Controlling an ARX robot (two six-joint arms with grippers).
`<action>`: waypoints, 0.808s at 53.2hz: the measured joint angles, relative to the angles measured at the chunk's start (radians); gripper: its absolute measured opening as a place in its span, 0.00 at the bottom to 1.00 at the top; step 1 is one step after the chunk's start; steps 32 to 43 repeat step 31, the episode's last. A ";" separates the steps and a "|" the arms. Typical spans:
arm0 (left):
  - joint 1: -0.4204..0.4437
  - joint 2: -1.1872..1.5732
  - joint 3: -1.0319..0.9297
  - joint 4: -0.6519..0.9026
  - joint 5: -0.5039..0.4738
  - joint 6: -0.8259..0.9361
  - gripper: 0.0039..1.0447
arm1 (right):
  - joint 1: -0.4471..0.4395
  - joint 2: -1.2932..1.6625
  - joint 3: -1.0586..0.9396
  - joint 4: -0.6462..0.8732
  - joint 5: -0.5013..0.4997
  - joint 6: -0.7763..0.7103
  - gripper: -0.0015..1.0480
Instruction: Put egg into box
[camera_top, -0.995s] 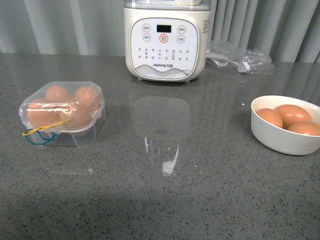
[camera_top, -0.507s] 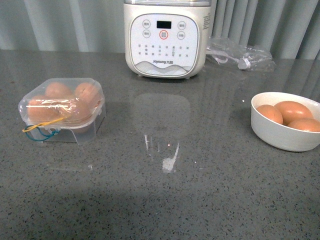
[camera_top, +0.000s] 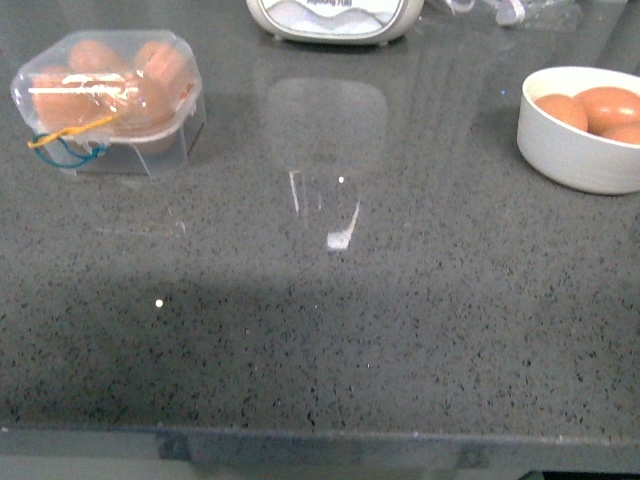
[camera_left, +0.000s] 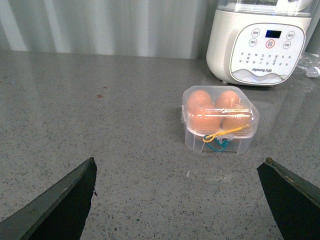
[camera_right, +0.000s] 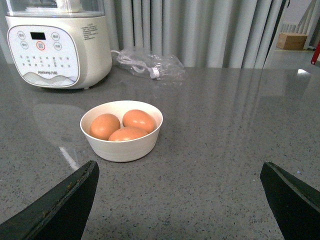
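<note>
At the far left of the grey speckled stone bench (camera_top: 330, 330) sits the small clear plastic four-cell egg box (camera_top: 108, 100), lid closed, yellow and blue bands at its front, holding smooth orange-brown eggs (camera_left: 206, 120). At the far right, a round white bowl (camera_top: 575, 150) holds three more. Both claws are spread wide apart, empty.

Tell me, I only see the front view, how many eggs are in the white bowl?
Observer: Three eggs lie in the white bowl, per the right wrist view.
Operator: Is the egg box full?
Observer: The left wrist view shows four eggs under the shut lid of the clear egg box.
Operator: Are the grippers open?
Observer: Both the left gripper and the right gripper are wide open and hold nothing.
</note>
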 joint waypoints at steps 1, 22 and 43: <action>0.000 0.000 0.000 0.000 0.000 0.000 0.94 | 0.000 0.000 0.000 0.000 0.000 0.000 0.93; 0.000 0.000 0.000 0.000 0.000 0.000 0.94 | 0.000 0.000 0.000 0.000 0.000 0.000 0.93; 0.000 0.000 0.000 0.000 0.000 0.000 0.94 | 0.000 0.000 0.000 0.000 0.000 0.000 0.93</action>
